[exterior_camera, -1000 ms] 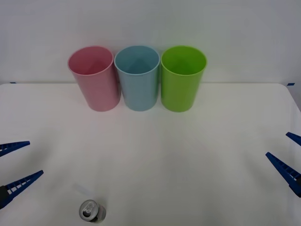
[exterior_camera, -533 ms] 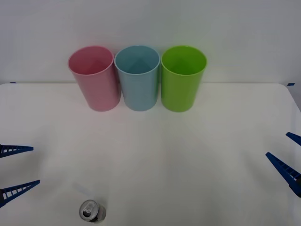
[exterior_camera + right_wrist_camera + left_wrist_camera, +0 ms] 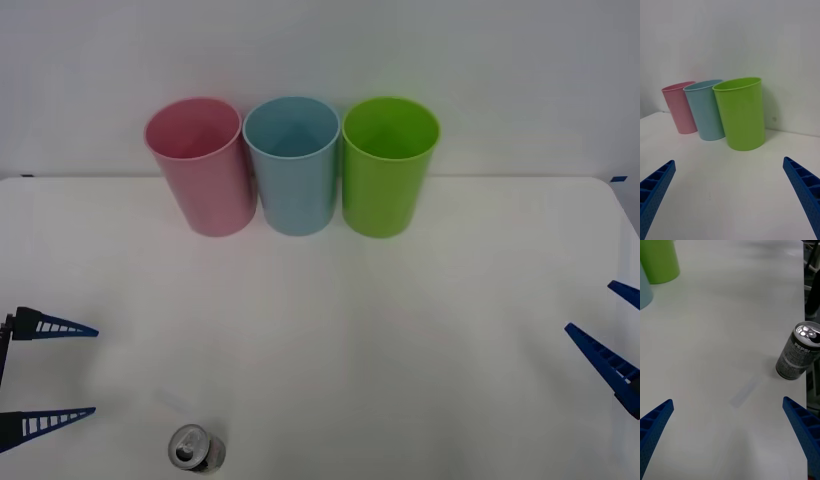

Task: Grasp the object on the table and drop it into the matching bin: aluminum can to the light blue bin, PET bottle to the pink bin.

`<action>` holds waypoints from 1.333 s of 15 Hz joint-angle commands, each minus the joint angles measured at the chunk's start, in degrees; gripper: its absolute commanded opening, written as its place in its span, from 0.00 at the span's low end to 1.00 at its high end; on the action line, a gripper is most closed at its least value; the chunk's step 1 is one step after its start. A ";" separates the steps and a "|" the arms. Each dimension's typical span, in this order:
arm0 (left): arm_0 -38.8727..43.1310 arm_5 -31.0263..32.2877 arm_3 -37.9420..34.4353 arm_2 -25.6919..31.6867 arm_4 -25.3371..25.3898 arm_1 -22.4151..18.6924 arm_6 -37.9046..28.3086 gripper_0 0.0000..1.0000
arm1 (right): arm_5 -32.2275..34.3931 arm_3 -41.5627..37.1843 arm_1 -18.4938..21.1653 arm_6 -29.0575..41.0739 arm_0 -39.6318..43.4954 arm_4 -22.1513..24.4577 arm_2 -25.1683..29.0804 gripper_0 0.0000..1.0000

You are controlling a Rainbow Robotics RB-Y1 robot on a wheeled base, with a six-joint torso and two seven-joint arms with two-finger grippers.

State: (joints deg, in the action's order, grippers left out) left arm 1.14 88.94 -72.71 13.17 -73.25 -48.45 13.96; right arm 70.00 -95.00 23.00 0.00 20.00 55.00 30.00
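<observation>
Fingers of the left gripper (image 3: 45,372) are spread wide and empty, low at the desk's near left edge, with the aluminum can (image 3: 196,448) standing upright just beside them, toward the middle, untouched. Fingers of the right gripper (image 3: 618,335) are also wide apart, waiting at the right edge. Judging by this, the approach is in hand; next the left arm must bracket the can and close. Across the white desk (image 3: 400,320), at the back, stand the pink bin (image 3: 200,170), light blue bin (image 3: 293,168) and a lime green cup (image 3: 388,168), touching or nearly so; what shows of their insides looks empty.
</observation>
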 commanded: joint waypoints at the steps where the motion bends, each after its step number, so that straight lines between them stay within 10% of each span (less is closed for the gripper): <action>1: -2.11 1.06 0.02 -0.25 -4.18 -0.07 -0.25 1.00 | 0.00 0.00 0.00 0.00 0.00 0.00 0.00 1.00; 20: 1.93 1.06 -3.84 -11.42 -5.23 -0.86 2.12 1.00 | 0.00 0.00 0.00 0.00 0.00 0.00 0.00 1.00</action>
State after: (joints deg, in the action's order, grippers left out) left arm 2.74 90.01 -76.30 2.49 -79.30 -49.32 16.07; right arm 70.00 -95.00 23.00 0.00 20.00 55.00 30.00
